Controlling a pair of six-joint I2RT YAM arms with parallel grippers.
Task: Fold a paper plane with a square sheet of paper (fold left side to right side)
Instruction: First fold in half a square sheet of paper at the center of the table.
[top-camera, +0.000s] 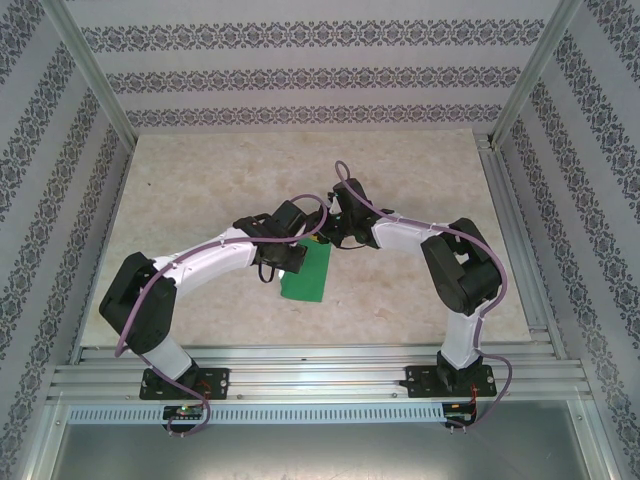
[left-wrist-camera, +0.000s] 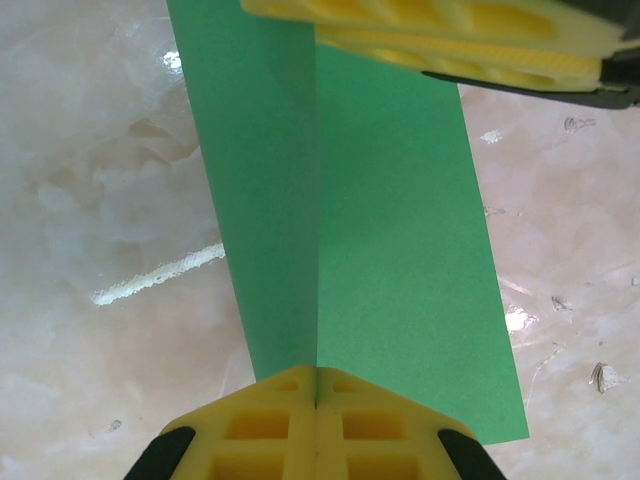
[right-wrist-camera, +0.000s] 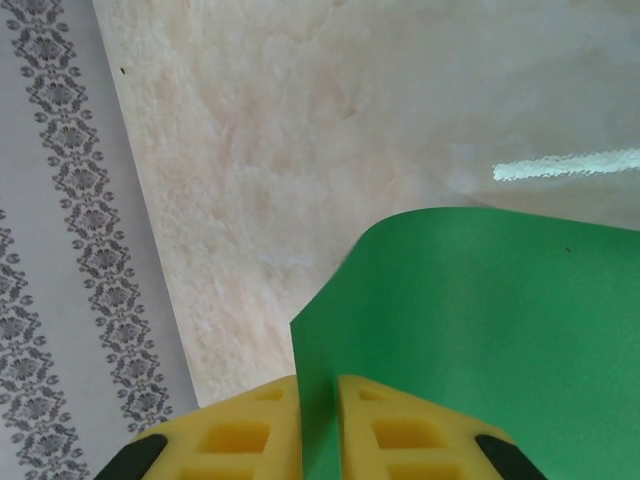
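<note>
The square sheet of paper (top-camera: 308, 275) is bright green and hangs at the table's middle, between and just below the two grippers. In the left wrist view the sheet (left-wrist-camera: 390, 230) shows a straight bend running away from my left gripper (left-wrist-camera: 317, 372), which is shut on its near edge. One yellow finger (left-wrist-camera: 450, 30) of the right gripper sits at the paper's far end. In the right wrist view the sheet (right-wrist-camera: 480, 320) curves upward, and its edge stands between the fingers of my right gripper (right-wrist-camera: 319, 385). A narrow gap still shows between those jaws.
The marble-patterned tabletop (top-camera: 220, 190) lies bare around the paper. Patterned walls and metal posts (top-camera: 90, 70) enclose the table. An aluminium rail (top-camera: 320, 375) runs along the near edge by the arm bases.
</note>
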